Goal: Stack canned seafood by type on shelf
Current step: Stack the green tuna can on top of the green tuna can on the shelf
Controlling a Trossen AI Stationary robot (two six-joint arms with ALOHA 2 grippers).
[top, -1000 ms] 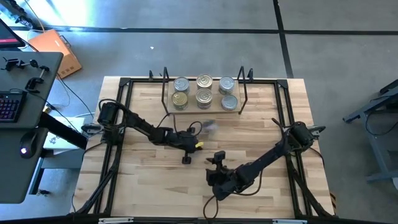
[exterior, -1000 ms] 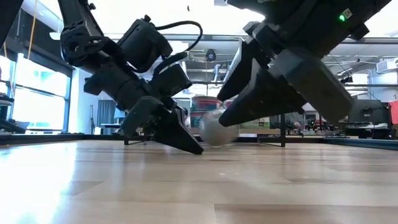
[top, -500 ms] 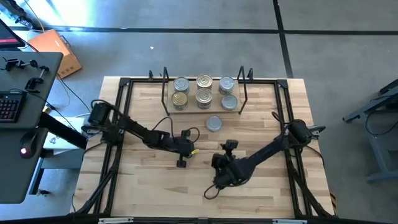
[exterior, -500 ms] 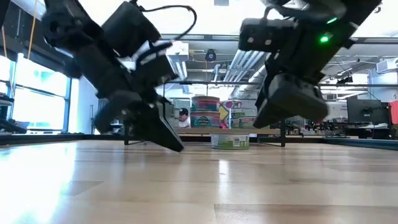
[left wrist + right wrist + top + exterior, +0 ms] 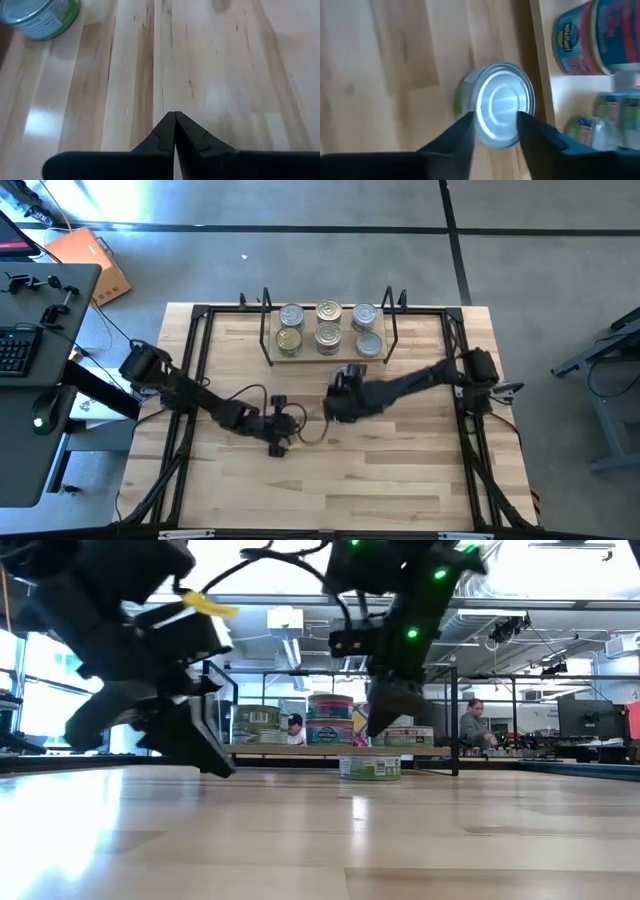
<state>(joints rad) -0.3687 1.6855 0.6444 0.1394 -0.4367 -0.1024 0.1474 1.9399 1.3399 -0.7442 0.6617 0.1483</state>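
A loose tin (image 5: 502,105) with a silver top and a green label stands upright on the tabletop just in front of the shelf (image 5: 310,358). My right gripper (image 5: 495,116) hovers open above it, a finger over either side of its top, touching nothing (image 5: 385,725). In the high view this gripper (image 5: 342,392) hides the tin. Several more tins (image 5: 328,336) stand on the shelf in two rows. My left gripper (image 5: 174,116) is shut and empty, low over bare wood left of the loose tin (image 5: 276,444).
Black metal uprights (image 5: 392,320) stand at both ends of the shelf, and a black frame (image 5: 195,380) runs along the table's sides. Bare wood lies in front of both grippers toward the near edge. A person (image 5: 472,725) sits in the room beyond the table.
My right gripper has swung from near the table's front edge toward the shelf, and risen, and now hangs over the loose tin. My left gripper has drawn back toward the table's left and near edges. The tin, blurred a second ago, stands still in front of the shelf.
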